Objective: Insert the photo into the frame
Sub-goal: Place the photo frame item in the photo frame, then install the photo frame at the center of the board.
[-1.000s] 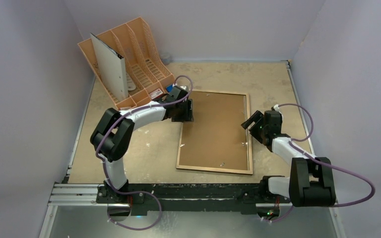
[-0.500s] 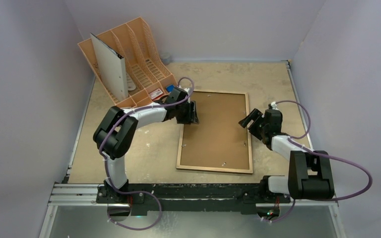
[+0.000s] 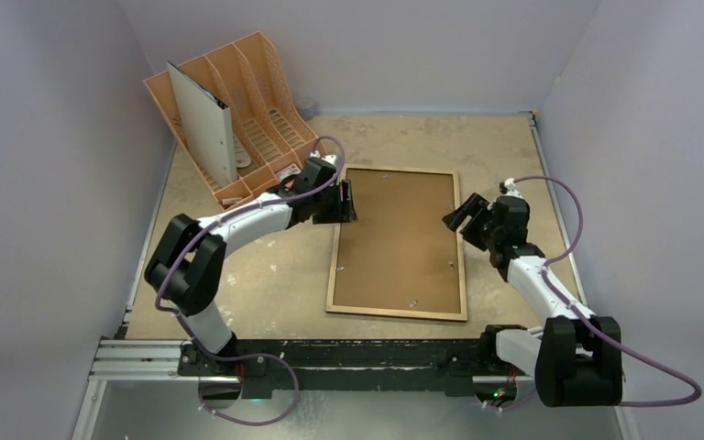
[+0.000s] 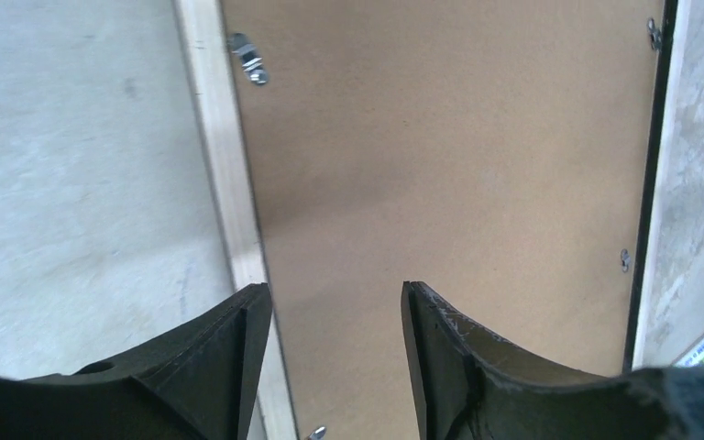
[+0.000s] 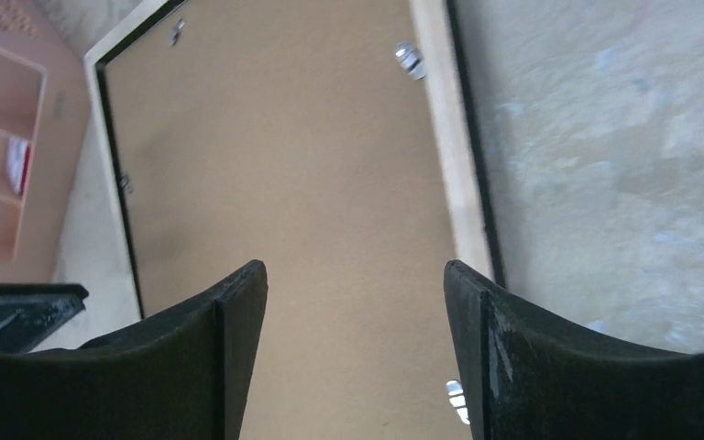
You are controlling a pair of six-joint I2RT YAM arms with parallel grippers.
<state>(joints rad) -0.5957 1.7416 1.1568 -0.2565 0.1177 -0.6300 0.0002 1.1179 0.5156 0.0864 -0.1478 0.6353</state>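
Note:
The frame (image 3: 334,266) lies face down in the middle of the table, its light wood rim up, with the brown backing board (image 3: 399,238) set in it. My left gripper (image 3: 345,202) is open over the frame's left rim near the far corner. In the left wrist view its open jaws (image 4: 335,293) straddle the rim (image 4: 225,165) and board (image 4: 440,156). My right gripper (image 3: 459,216) is open over the right rim (image 5: 449,156), its jaws (image 5: 355,270) above the board (image 5: 284,147). The photo's print shows in no view.
Small metal clips (image 4: 249,57) (image 5: 407,58) sit along the rim. A peach file organizer (image 3: 266,101) stands at the back left, holding an upright white-grey sheet (image 3: 203,124). Grey walls enclose the table on three sides.
My left arm's elbow swung out to the left and its gripper rose slightly. My right gripper drew slightly back and farther along the right rim. The frame stayed put.

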